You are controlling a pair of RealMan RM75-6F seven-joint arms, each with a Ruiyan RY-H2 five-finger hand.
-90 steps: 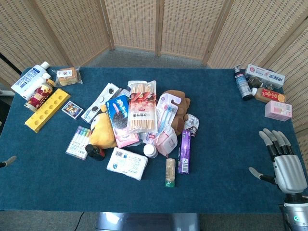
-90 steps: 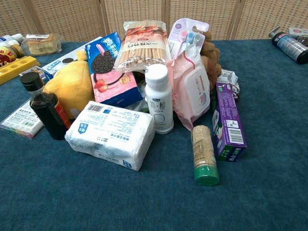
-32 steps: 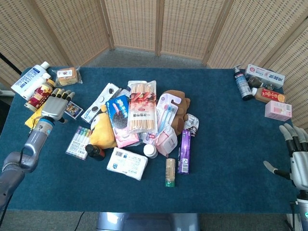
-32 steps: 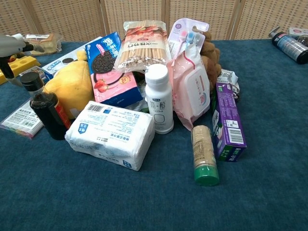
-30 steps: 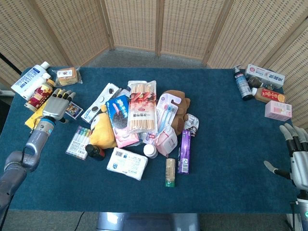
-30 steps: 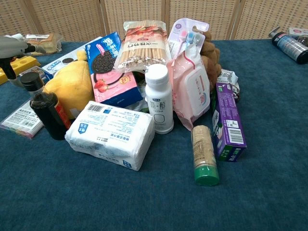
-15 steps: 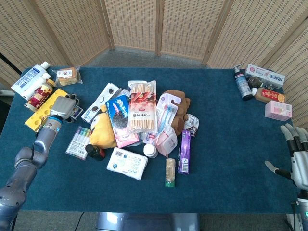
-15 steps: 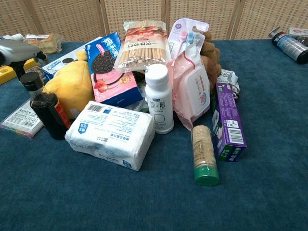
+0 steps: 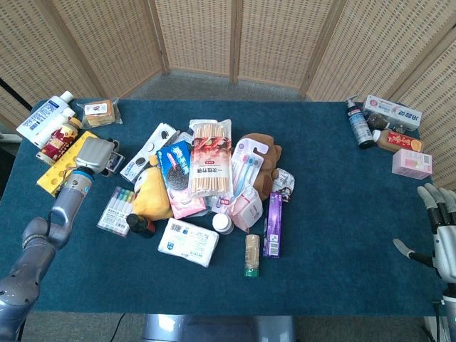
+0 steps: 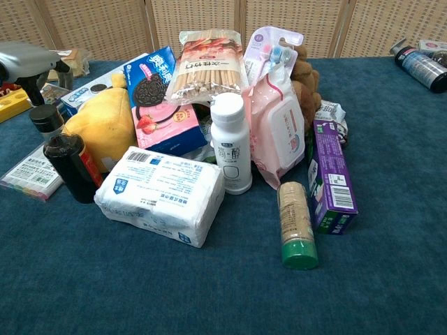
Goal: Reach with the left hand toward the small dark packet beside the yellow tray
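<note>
Head view: left hand (image 9: 95, 154) is seen at the left of the frame, back upward, covering most of the small dark packet (image 9: 114, 165) beside the yellow tray (image 9: 57, 173); whether anything is gripped cannot be told. Flat, light and slippery, the packet is probably best pinched by its edges. Right hand (image 9: 443, 239) is held spread, empty.

Chest view: the left hand's back, fingers and thumb are shown, upper left; the packet is partly hidden.

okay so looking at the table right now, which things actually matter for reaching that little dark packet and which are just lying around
Part of the job:
left hand, over the packet
small dark packet, mostly covered by the hand
yellow tray beside it

Just lying about:
yellow plush toy
marker set
dark sauce bottle
white tissue pack
purple box
right hand, idle at the table edge
</note>
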